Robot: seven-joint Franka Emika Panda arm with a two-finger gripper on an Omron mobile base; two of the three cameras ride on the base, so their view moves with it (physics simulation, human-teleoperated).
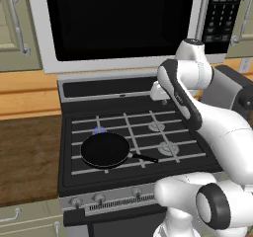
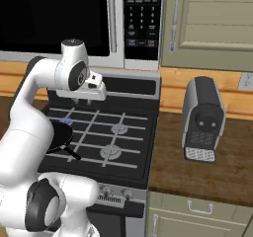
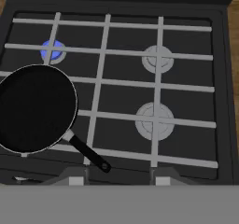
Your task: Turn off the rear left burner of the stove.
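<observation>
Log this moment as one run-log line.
small round grey rear left burner: blue flame lit | black round frying pan: front left grate | end effector: above black gas stove, knobs untouched

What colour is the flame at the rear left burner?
Blue: a small blue glow at the rear left burner, clearest in the hand view.

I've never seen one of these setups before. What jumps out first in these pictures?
Probably the small blue flame at the rear left burner of the black stove, the one spot of colour on its grey grates. Just in front of it sits a round black frying pan, handle pointing toward the stove's front right. Above it bends the big white robot arm, with a black-doored microwave behind.
</observation>
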